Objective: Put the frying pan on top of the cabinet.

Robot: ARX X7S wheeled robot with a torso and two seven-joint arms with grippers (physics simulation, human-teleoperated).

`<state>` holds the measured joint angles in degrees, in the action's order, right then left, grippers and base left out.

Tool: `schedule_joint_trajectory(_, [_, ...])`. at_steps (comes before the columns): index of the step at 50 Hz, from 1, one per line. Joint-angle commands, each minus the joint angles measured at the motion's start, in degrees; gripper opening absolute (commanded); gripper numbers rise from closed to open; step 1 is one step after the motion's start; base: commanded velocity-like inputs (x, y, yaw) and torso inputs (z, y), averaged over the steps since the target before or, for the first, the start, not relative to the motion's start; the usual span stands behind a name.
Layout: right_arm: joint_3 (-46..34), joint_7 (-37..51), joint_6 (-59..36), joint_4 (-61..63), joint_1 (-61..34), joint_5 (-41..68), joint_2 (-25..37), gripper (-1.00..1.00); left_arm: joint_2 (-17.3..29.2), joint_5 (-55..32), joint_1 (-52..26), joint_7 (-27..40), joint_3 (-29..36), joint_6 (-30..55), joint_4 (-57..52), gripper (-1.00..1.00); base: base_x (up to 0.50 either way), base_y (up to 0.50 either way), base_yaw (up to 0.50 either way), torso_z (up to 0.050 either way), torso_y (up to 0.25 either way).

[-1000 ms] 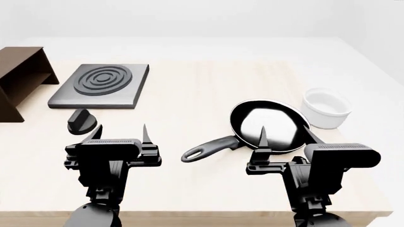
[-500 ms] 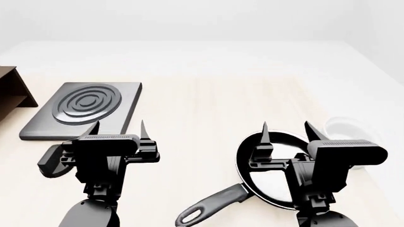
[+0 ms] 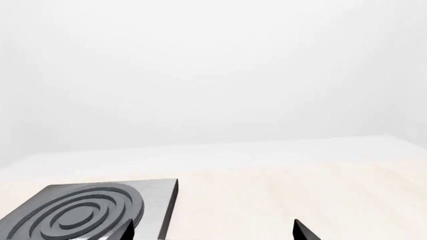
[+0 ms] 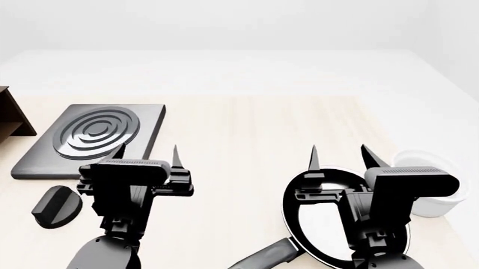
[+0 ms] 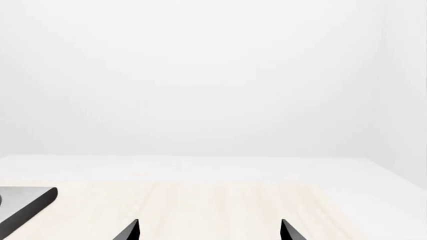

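The black frying pan (image 4: 318, 221) lies on the light wooden table at the lower right of the head view, partly hidden under my right arm; its handle (image 4: 266, 259) points to the lower left. My right gripper (image 4: 340, 154) is open and empty, held above the pan's far side. My left gripper (image 4: 146, 152) is open and empty, near the burner plate's near right corner. Only a dark brown corner of the cabinet (image 4: 11, 115) shows at the left edge. Both wrist views show spread fingertips over the table.
A square grey burner plate with rings (image 4: 93, 134) lies at the left, also in the left wrist view (image 3: 87, 212). A black knob (image 4: 56, 206) sits in front of it. A white round bowl (image 4: 434, 193) stands right of the pan, near the table's right edge.
The head view has shifted: the pan, plate and bowl have slid lower in the picture and the cabinet has nearly left it at the left. Both grippers stay open.
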<state>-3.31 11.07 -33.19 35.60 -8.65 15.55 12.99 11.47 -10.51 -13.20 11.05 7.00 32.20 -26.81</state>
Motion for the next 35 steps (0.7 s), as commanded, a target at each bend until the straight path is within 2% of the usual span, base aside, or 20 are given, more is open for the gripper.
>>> schedule_joint_trajectory(1, [0.09,0.41,0.00,0.19,-0.09,0.31,0.41,1.00,5.75,-9.21,-5.54,-7.65,0.99,18.64,-9.25,1.00,0.00,0.00,0.00,0.000,0.000])
schedule_joint_trajectory(2, [0.11,0.43,-0.17,0.44,-0.11,0.40,0.51,1.00,5.09,-17.80,-10.73,-11.71,-5.48,27.24,-11.68,1.00,0.00,0.00,0.00,0.000,0.000])
schedule_joint_trajectory(3, [0.08,0.48,-0.18,0.49,-0.12,0.39,0.55,1.00,5.46,-26.35,-12.76,-13.49,-7.23,35.83,-12.68,1.00,0.00,0.00,0.00,0.000,0.000])
schedule_joint_trajectory(4, [0.09,0.45,-0.10,0.57,-0.10,0.44,0.62,1.00,8.48,-31.52,-15.78,-18.00,-6.95,44.43,-14.27,1.00,0.00,0.00,0.00,0.000,0.000])
schedule_joint_trajectory(5, [0.15,0.51,-0.13,0.48,-0.17,0.49,0.62,1.00,9.90,-34.23,-17.48,-19.94,-7.32,53.02,-15.49,1.00,0.00,0.00,0.00,0.000,0.000])
schedule_joint_trajectory(6, [0.14,0.52,-0.15,0.48,-0.21,0.53,0.66,1.00,9.79,-38.01,-19.26,-20.34,-9.25,57.50,-15.08,1.00,0.00,0.00,0.00,0.000,0.000])
schedule_joint_trajectory(10, [-0.05,0.57,-0.25,0.51,-0.40,0.59,0.82,1.00,11.38,-45.25,-23.89,-17.32,-10.39,57.27,-10.48,1.00,0.00,0.00,0.00,0.000,0.000])
schedule_joint_trajectory(17, [-0.22,0.70,-0.18,0.30,-0.48,0.75,0.96,1.00,13.65,-45.89,-26.98,-18.35,-3.42,56.52,-7.31,1.00,0.00,0.00,0.00,0.000,0.000])
schedule_joint_trajectory(25, [-0.71,0.91,0.10,-0.08,-0.33,0.66,1.06,1.00,14.27,-49.79,-30.12,-15.51,1.86,57.27,-6.07,1.00,0.00,0.00,0.00,0.000,0.000])
schedule_joint_trajectory(31, [-1.20,0.98,0.27,-0.54,-0.57,0.66,1.05,1.00,15.20,-50.47,-29.13,-14.21,9.27,56.75,-8.40,1.00,0.00,0.00,0.00,0.000,0.000])
schedule_joint_trajectory(35, [-1.32,1.04,0.45,-0.67,-0.51,0.71,1.11,1.00,15.29,-52.37,-28.68,-12.66,11.75,56.94,-9.65,1.00,0.00,0.00,0.00,0.000,0.000])
